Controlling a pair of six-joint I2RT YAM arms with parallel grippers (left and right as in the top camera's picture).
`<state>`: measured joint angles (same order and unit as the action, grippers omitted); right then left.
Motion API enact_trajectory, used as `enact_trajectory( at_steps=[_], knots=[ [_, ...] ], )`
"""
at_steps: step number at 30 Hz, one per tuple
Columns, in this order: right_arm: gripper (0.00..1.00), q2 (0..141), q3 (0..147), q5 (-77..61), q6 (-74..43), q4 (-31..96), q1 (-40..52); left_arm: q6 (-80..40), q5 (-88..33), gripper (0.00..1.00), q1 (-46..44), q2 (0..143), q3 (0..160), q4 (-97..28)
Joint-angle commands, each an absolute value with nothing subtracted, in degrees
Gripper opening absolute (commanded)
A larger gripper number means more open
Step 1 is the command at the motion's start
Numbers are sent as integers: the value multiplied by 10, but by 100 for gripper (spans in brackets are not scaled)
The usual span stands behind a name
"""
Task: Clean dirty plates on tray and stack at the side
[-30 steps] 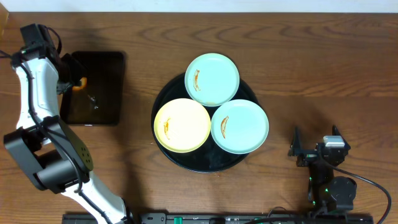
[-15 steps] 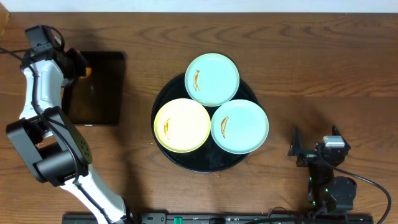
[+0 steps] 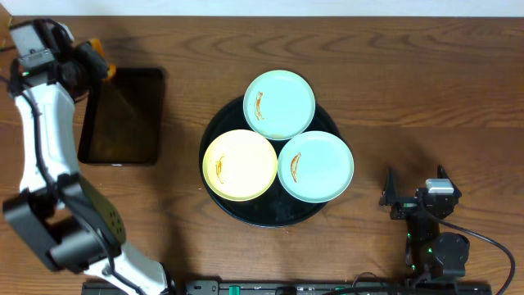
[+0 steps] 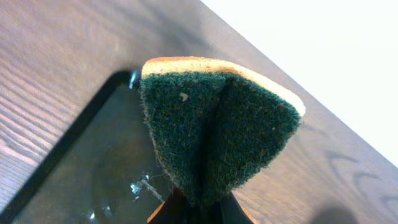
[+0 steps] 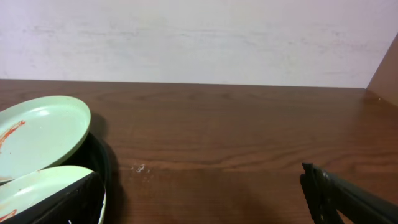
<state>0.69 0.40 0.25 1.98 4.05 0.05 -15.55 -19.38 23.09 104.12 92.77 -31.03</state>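
Three plates lie on the round black tray (image 3: 219, 205): a mint-blue plate (image 3: 279, 104) at the back, a pale yellow plate (image 3: 240, 165) at the front left and a mint-blue plate (image 3: 316, 166) at the front right. Each has a small orange-brown smear. My left gripper (image 3: 98, 59) is shut on a sponge (image 4: 217, 130), green scouring side facing the camera, held above the far corner of the rectangular tray. My right gripper (image 5: 199, 202) is open and empty at the table's front right; two plates show at the left of its view (image 5: 40, 134).
A smaller rectangular black tray (image 3: 123, 115) with a few wet droplets lies at the left, also in the left wrist view (image 4: 74, 174). Bare wooden table (image 3: 426, 98) surrounds the round tray. A pale wall stands behind the table.
My left gripper has lifted the sponge off the rectangular tray and moved it toward the table's far left corner. The right arm and the plates have not moved.
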Motion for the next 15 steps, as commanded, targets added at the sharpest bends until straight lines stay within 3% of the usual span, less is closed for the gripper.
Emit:
enact_trajectory(
  at_steps=[1, 15],
  knots=[
    [99, 4, 3, 6, 24, 43, -4, -146, -203, 7, 231, 1008, 929, -309],
    [99, 4, 3, 6, 24, 43, -4, -146, -236, 8, 230, 991, 929, -312]
  ],
)
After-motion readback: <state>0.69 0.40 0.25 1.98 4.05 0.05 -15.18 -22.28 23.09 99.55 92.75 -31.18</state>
